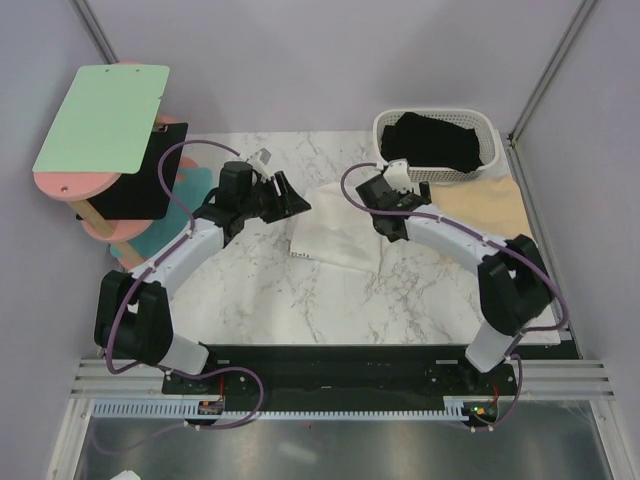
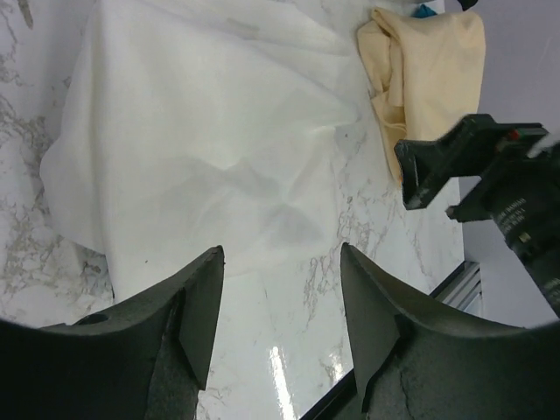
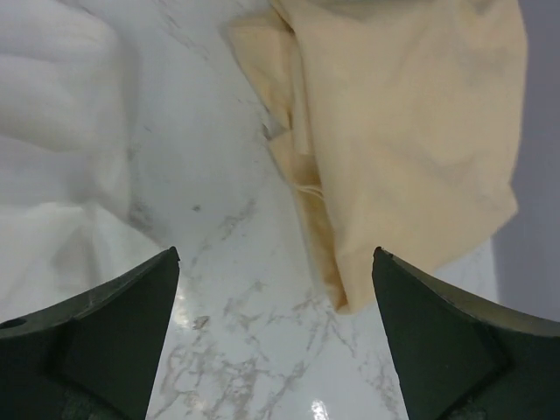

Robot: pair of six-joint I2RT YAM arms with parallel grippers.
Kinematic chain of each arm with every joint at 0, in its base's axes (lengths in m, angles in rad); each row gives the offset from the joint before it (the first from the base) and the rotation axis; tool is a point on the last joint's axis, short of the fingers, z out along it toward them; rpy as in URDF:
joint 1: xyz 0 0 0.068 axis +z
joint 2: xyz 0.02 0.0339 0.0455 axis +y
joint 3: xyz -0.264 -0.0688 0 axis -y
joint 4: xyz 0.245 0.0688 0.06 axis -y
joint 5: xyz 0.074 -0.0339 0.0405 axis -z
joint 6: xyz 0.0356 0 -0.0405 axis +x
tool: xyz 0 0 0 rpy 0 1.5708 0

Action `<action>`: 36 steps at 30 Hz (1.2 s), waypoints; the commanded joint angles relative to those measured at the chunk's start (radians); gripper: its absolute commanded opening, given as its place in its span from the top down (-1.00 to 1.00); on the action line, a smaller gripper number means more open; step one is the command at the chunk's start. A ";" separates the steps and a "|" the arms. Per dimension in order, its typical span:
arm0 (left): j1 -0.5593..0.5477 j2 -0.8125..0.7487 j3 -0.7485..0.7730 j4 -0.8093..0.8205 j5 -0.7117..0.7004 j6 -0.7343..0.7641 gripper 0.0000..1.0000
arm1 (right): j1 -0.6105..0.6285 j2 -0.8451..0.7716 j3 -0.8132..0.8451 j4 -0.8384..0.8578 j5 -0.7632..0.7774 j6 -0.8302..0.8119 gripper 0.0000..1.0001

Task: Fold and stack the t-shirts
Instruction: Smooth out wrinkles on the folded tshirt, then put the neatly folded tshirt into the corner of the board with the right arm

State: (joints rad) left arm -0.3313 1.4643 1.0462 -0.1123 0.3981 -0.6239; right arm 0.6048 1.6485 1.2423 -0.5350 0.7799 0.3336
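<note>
The white t-shirt (image 1: pixel 335 235) lies crumpled in the middle of the marble table (image 1: pixel 300 300); a bit of its print shows at the near left edge. The tan t-shirt (image 1: pixel 490 205) lies flat at the right. The black t-shirt (image 1: pixel 435 140) sits in the white lattice basket (image 1: pixel 381 128). My left gripper (image 1: pixel 292 200) is open and empty, just left of the white shirt (image 2: pixel 201 149). My right gripper (image 1: pixel 381 216) is open and empty above bare marble between the white shirt (image 3: pixel 52 157) and the tan shirt (image 3: pixel 411 114). The left wrist view also shows the tan shirt (image 2: pixel 429 61).
A green board (image 1: pixel 100 115) on a pink stand, with a black sheet (image 1: pixel 140 185) under it, stands at the back left. The basket is at the back right corner. Purple walls close in the table. A black rail (image 1: pixel 340 365) runs along the near edge.
</note>
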 commanded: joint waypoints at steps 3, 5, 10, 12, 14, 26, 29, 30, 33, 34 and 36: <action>0.000 -0.042 -0.038 -0.027 -0.024 0.053 -0.29 | -0.039 0.249 0.068 -0.325 0.383 0.195 -0.95; -0.002 -0.048 -0.035 -0.046 -0.038 0.059 -0.30 | -0.063 0.307 0.069 -0.333 0.380 0.208 -0.96; 0.002 -0.067 -0.029 -0.073 -0.074 0.082 -0.47 | -0.137 0.396 0.080 -0.336 0.401 0.243 -0.96; 0.003 -0.065 -0.028 -0.079 -0.081 0.084 -0.51 | -0.155 0.421 0.094 -0.333 0.415 0.240 -0.96; 0.005 -0.062 -0.028 -0.081 -0.081 0.084 -0.53 | -0.171 0.457 0.106 -0.332 0.412 0.237 -0.96; 0.006 -0.085 -0.034 -0.090 -0.093 0.081 -0.57 | -0.237 0.528 0.094 -0.192 0.267 0.113 1.00; 0.006 -0.091 -0.038 -0.099 -0.099 0.081 -0.57 | -0.232 0.484 0.046 -0.140 0.184 0.076 1.00; 0.008 -0.096 -0.043 -0.098 -0.108 0.079 -0.57 | -0.226 0.461 0.028 -0.125 0.168 0.059 1.00; 0.008 -0.101 -0.054 -0.099 -0.117 0.076 -0.57 | -0.188 0.427 0.014 -0.120 0.127 0.048 1.00; 0.008 -0.101 -0.057 -0.099 -0.120 0.075 -0.57 | -0.160 0.422 0.019 -0.118 0.113 0.045 1.00; 0.009 -0.104 -0.064 -0.101 -0.125 0.075 -0.57 | -0.129 0.413 0.029 -0.126 0.082 0.048 1.00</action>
State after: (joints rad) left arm -0.3283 1.3956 1.0000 -0.2085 0.3050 -0.5831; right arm 0.3965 2.0983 1.2774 -0.7025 1.0374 0.3836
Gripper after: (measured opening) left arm 0.783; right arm 0.031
